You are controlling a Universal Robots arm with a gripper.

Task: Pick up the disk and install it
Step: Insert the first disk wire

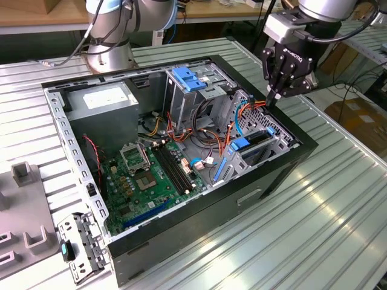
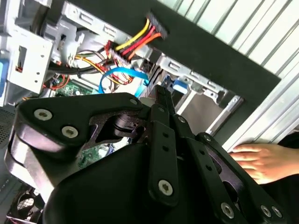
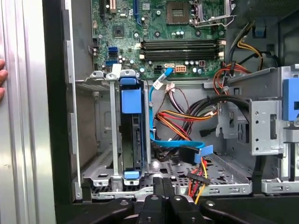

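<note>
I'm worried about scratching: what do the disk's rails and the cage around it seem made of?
The disk's rails look like matte blue plastic: even colour, rounded moulded edges. The cage looks like bare sheet steel: dull grey sheen, folded edges, punched holes.

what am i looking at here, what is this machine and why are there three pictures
It's a robot arm working on an open computer case lying on a ribbed metal table. The exterior view comes from a camera off the arm and shows the whole scene. Both wrist views come from cameras riding on the arm, looking past its gripper into the case. The gripper is shut with nothing in it, above the case's black edge. The disk, with blue rails, sits in a slot of the drive cage. Inside there is also a green motherboard and a grey power supply. A person's hand rests on the table beside the case.
</note>
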